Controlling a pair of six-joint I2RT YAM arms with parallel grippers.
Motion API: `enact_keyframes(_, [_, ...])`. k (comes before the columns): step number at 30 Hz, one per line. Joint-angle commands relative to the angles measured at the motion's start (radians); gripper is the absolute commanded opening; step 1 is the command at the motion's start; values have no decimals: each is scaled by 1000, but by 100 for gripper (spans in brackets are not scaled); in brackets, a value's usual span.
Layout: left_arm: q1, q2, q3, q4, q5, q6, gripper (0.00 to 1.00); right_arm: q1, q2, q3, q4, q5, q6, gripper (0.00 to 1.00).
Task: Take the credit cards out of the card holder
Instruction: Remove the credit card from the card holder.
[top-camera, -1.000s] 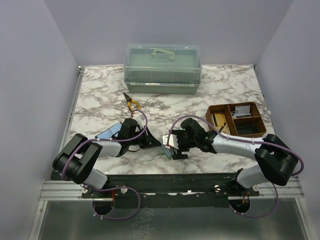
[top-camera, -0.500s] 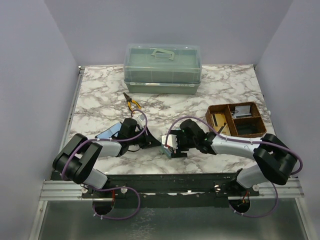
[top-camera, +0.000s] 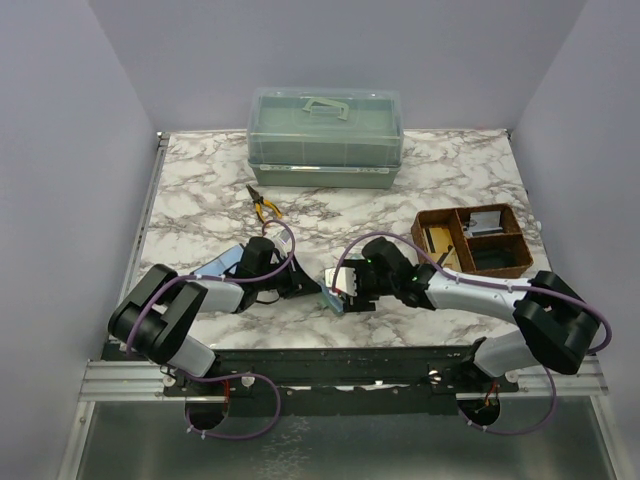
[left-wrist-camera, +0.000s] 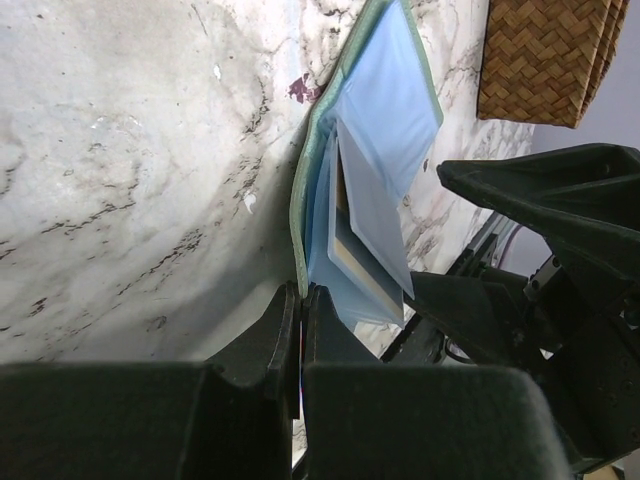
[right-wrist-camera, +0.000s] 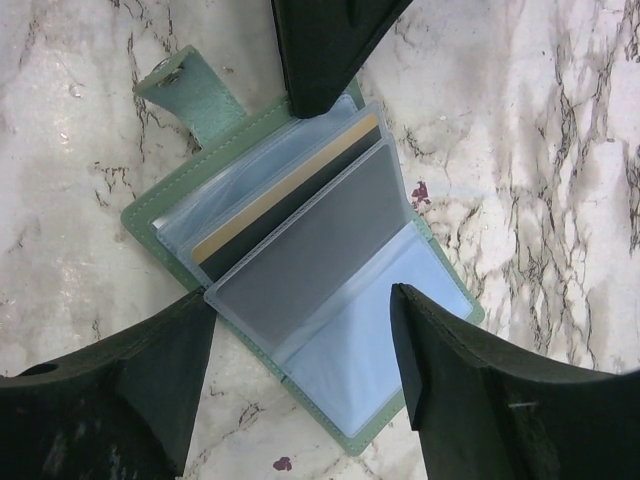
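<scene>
The card holder (right-wrist-camera: 250, 130) lies open on the marble table, grey-green outside with blue clear pockets inside. A tan card (right-wrist-camera: 280, 195) and a grey card (right-wrist-camera: 310, 250) sit in its pockets. My left gripper (left-wrist-camera: 301, 292) is shut on the holder's green edge (left-wrist-camera: 297, 215); one of its fingers (right-wrist-camera: 320, 50) shows at the top of the right wrist view. My right gripper (right-wrist-camera: 300, 300) is open just above the holder, one finger on each side of the pockets. In the top view the holder (top-camera: 334, 284) lies between the left gripper (top-camera: 312, 284) and the right gripper (top-camera: 350, 290).
A brown divided basket (top-camera: 505, 262) stands at the right, also in the left wrist view (left-wrist-camera: 545, 55). A green translucent box (top-camera: 325, 135) stands at the back. Yellow-handled pliers (top-camera: 265, 207) lie behind the left arm. A blue panel (top-camera: 218, 265) lies under the left arm.
My right gripper has shifted slightly left over the open holder. The left gripper has stayed shut on the holder's edge.
</scene>
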Motion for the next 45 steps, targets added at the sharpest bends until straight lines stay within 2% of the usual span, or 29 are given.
enact_keyframes(1, [0, 18, 4, 0, 23, 23, 0, -15, -21, 6, -29, -1, 19, 73])
enact_keyframes(17, [1, 20, -2, -5, 22, 30, 0, -38, -14, 19, -44, -19, 51, 77])
enact_keyframes(22, [1, 22, 0, -5, 23, 30, 0, -39, -10, 27, -3, 42, 88, 74])
enact_keyframes(34, [1, 19, -3, -5, 26, 32, 0, -64, -3, 40, -5, 58, 142, 70])
enact_keyframes(45, [1, 8, -10, -5, 32, 33, 0, -122, 17, 67, -46, -12, 240, 59])
